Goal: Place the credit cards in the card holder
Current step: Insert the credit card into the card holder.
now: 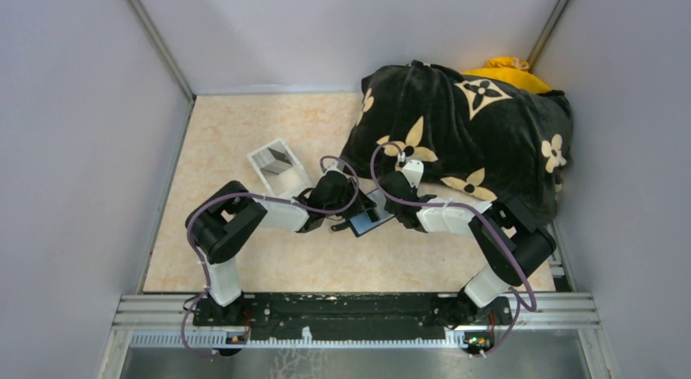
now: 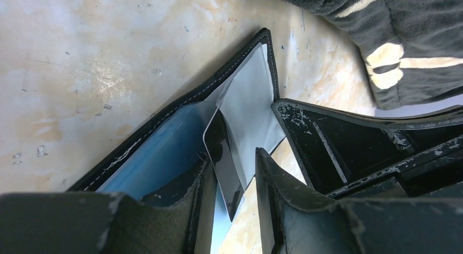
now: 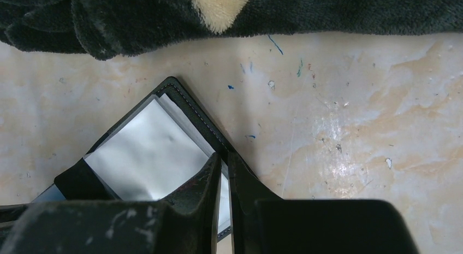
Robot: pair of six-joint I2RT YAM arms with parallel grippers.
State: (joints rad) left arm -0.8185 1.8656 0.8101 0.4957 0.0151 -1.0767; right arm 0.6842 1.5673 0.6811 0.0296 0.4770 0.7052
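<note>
One dark card [image 2: 221,155] seemingly sits in card holder [image 2: 248,101].

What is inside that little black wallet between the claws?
A dark credit card stands on edge inside the open card holder, against pale grey lining and a blue pocket. The left claw covers anything deeper.
</note>
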